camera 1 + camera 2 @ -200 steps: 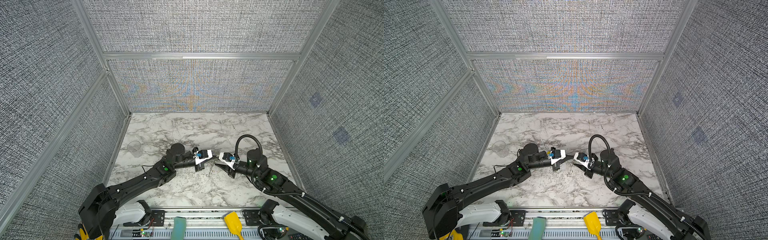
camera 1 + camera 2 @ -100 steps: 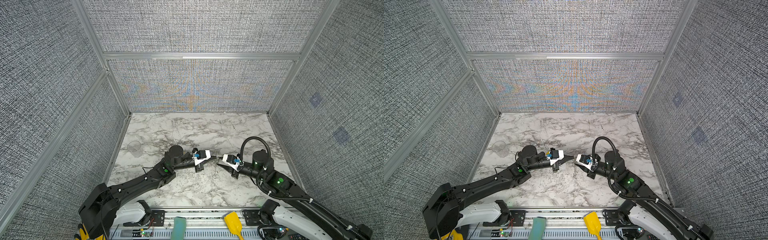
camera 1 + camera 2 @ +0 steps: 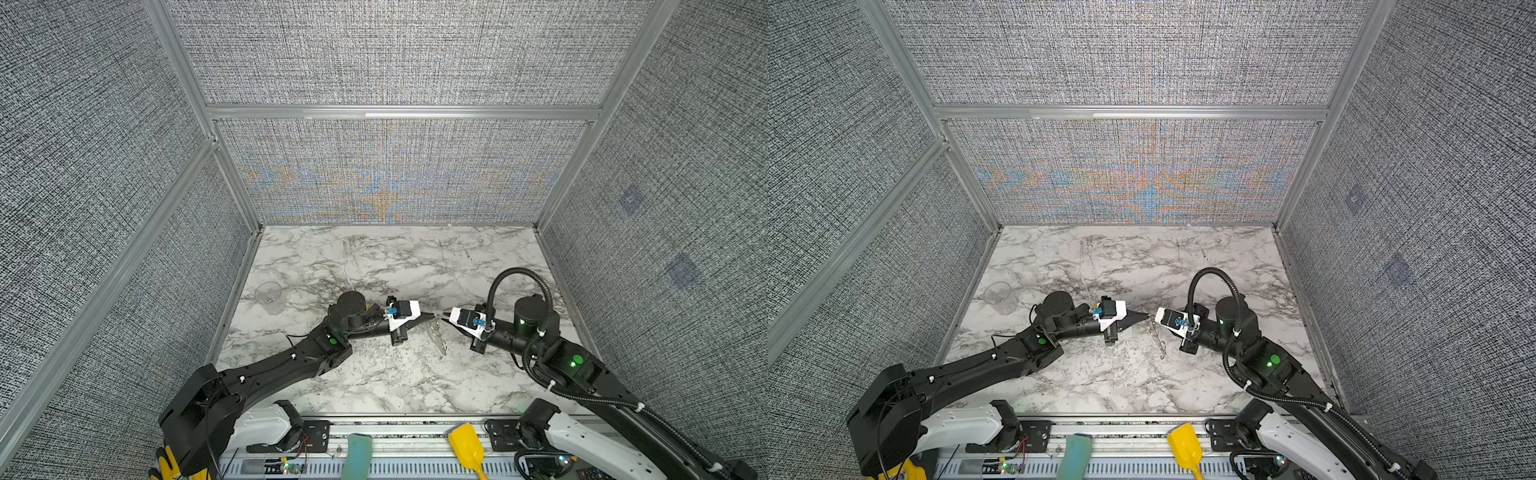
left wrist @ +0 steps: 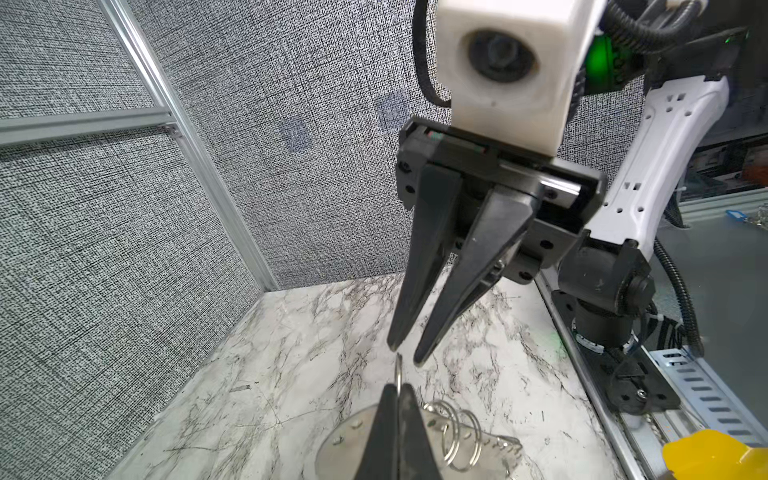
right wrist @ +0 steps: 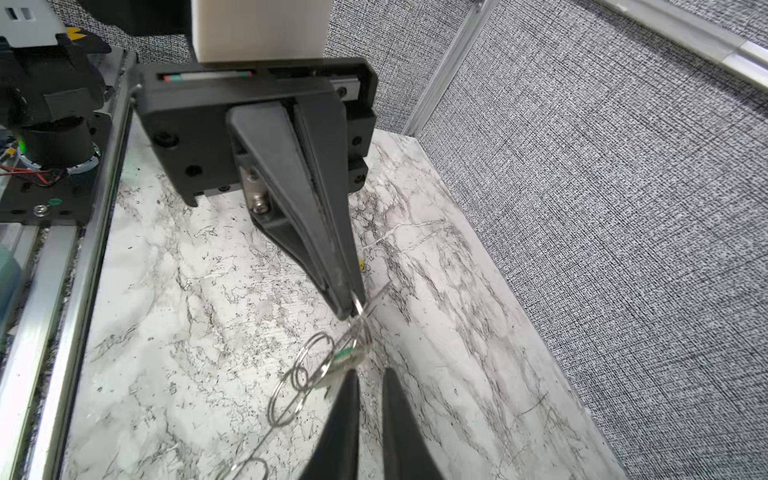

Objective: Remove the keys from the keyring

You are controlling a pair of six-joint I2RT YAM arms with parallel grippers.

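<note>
Both grippers meet tip to tip above the middle of the marble table [image 3: 374, 257]. My left gripper [image 4: 398, 386] is shut on a thin metal keyring [image 4: 399, 368], seen edge-on. From it hang linked wire rings [image 5: 316, 353] and a flat silver key [image 4: 353, 432]; in both top views this bunch [image 3: 435, 336] [image 3: 1156, 338] dangles under the left gripper [image 3: 430, 316]. My right gripper [image 5: 371, 372] faces it with a narrow gap between its fingers and nothing in that gap. One right fingertip [image 5: 352, 376] sits beside the hanging key [image 5: 349, 357]. From the left wrist view the right gripper [image 4: 405, 355] hovers just over the ring's top.
A clear plastic cup [image 3: 269, 295] stands near the left wall. A yellow scoop [image 3: 465, 446] and a teal object [image 3: 357, 455] lie on the rail at the front edge. Grey fabric walls enclose the table on three sides.
The right arm has swung its elbow out to the right and its gripper has backed off slightly. Its jaws have narrowed. The left gripper has held still with the ring.
</note>
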